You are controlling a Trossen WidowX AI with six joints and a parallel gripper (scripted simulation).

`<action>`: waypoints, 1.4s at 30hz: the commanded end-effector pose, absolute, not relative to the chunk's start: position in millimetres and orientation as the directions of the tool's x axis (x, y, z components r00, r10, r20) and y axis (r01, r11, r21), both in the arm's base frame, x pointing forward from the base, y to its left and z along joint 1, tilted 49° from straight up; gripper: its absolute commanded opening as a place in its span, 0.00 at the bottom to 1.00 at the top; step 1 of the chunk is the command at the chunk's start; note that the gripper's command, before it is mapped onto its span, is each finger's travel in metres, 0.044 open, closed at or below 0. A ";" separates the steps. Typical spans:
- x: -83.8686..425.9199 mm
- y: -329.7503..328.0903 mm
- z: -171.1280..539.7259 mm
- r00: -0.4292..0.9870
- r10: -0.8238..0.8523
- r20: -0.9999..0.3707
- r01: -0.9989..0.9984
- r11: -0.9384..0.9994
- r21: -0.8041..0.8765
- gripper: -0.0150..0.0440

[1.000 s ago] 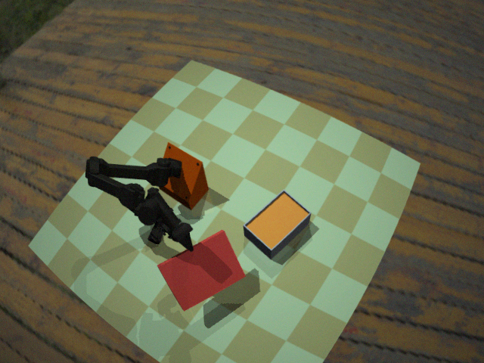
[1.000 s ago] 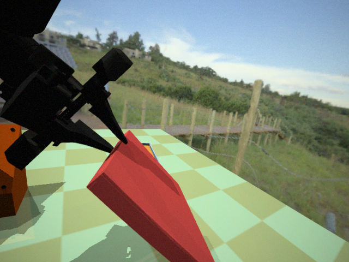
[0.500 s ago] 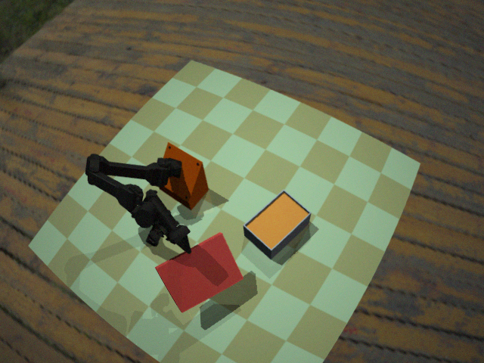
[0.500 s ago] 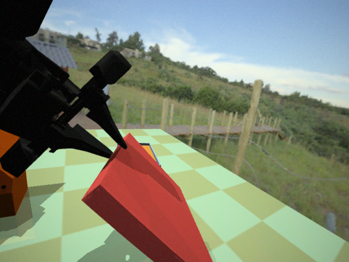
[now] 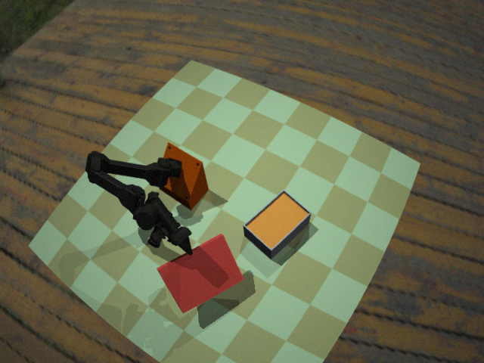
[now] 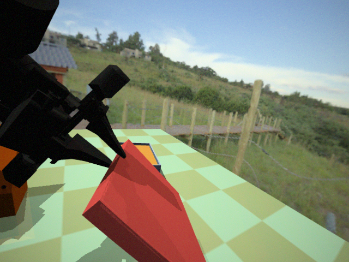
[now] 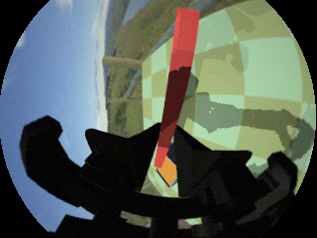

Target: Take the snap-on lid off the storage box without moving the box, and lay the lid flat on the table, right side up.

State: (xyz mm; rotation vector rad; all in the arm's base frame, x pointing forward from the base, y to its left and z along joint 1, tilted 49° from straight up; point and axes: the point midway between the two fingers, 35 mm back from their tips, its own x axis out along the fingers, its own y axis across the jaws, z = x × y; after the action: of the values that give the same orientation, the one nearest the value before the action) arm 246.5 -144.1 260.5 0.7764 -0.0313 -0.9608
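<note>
The red lid [image 5: 203,269] [image 6: 140,197] [image 7: 184,45] is held in the air over the table, tilted, with its far end lower than the end at the fingers. Its shadow falls on the table beside it. My gripper [image 5: 191,252] [image 6: 118,161] [image 7: 166,127] is shut on one edge of the lid. The storage box [image 5: 277,222] [image 6: 148,155] [image 7: 168,174] stands without its lid to the right of the lid in the top view, dark-walled with a light rim and orange inside. The lid and the box are apart in that view. Whether the lid's low end touches the table is hard to tell.
An orange wedge-shaped block [image 5: 199,183] [image 6: 12,194] with small dark dots stands behind the gripper, close to the arm, partly covered by the arm in the top view. The table [image 5: 273,105] [image 6: 205,208] has a green checkered top, with its edges in view.
</note>
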 end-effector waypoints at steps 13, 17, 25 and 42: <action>245.7 -151.8 252.4 0.603 -0.738 -0.302 0.719 0.339 0.607 0.25; 245.1 -154.2 250.4 0.603 -0.738 -0.302 0.719 0.339 0.607 0.25; 244.0 -158.8 246.3 0.604 -0.738 -0.301 0.718 0.339 0.607 0.25; 241.7 -168.8 237.7 0.604 -0.739 -0.300 0.718 0.340 0.607 0.25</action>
State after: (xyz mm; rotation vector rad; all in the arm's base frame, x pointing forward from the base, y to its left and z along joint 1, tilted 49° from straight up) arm 240.5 -168.6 239.3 0.7755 -0.0346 -0.9602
